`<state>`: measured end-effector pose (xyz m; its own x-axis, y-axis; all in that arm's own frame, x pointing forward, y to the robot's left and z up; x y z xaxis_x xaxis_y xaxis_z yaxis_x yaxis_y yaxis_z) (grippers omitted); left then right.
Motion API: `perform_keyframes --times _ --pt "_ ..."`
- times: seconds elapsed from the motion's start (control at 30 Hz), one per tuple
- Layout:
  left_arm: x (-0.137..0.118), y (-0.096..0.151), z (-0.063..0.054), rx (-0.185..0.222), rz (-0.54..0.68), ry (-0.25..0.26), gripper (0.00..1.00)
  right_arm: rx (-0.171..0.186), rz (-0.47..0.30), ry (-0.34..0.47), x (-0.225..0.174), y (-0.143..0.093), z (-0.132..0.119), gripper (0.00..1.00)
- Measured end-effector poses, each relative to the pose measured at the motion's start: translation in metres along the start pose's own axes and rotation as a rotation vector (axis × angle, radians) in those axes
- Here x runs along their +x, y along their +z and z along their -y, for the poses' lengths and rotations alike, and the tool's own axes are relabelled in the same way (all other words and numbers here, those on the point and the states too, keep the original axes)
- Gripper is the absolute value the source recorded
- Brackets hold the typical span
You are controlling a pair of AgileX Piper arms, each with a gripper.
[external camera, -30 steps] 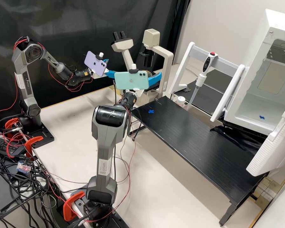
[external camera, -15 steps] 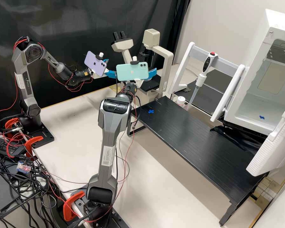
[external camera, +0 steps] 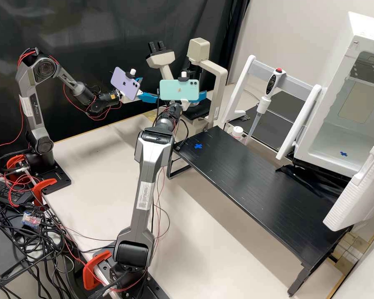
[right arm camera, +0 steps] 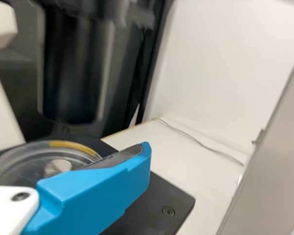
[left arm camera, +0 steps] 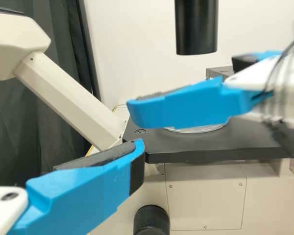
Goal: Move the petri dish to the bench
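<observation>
left gripper [external camera: 149, 89] holds nothing, its blue fingers apart at the left side of the microscope [external camera: 222, 83] in the high view, and it seems to have no part in the job at this point. right gripper [left arm camera: 183, 85], just along from it, is also spread, with nothing clamped; in the right wrist view one blue finger [right arm camera: 100, 196] lies partly in front of the petri dish [right arm camera: 27, 164], though whether it touches the rim i cannot tell. the dish itself sits flat on the microscope's black stage [right arm camera: 171, 205], under the dark condenser [right arm camera: 76, 68], so the lift is undone and the transfer has, i judge, got no further than the approach. what is left is nearly all of it: bring the dish properly between the pads, close on its sides, raise it free of the stage, carry it across and set it down level. farther right in the high view is the black bench [external camera: 237, 178], with a blue tape cross [external camera: 198, 146] near its microscope end, probably the mark to aim for. until the dish stands there and the right gripper has let go, the task is, to my mind, only in its opening part.
</observation>
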<state>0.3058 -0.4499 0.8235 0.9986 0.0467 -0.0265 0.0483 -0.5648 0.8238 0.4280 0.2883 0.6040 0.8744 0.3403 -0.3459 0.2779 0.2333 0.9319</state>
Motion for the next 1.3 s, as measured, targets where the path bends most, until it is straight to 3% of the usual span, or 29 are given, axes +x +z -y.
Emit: perform_keyframes --times 0.23,0.27,0.37,0.5,1.3 --pt "0.000 0.000 0.000 0.000 0.000 0.000 1.00 0.044 0.050 -0.027 0.007 0.012 0.016 1.00" --pt "0.000 0.000 0.000 0.000 0.000 0.000 1.00 0.044 0.055 -0.032 0.008 0.014 0.019 0.00" --pt "0.000 0.000 0.000 0.000 0.000 0.000 1.00 0.041 0.068 -0.039 0.006 0.019 0.024 0.00" --pt "0.000 0.000 0.000 0.000 0.000 0.000 1.00 0.063 0.080 -0.033 0.003 0.024 0.028 0.00" --pt "0.000 0.000 0.000 0.000 0.000 0.000 1.00 0.050 0.102 -0.006 0.005 0.037 0.019 0.00"
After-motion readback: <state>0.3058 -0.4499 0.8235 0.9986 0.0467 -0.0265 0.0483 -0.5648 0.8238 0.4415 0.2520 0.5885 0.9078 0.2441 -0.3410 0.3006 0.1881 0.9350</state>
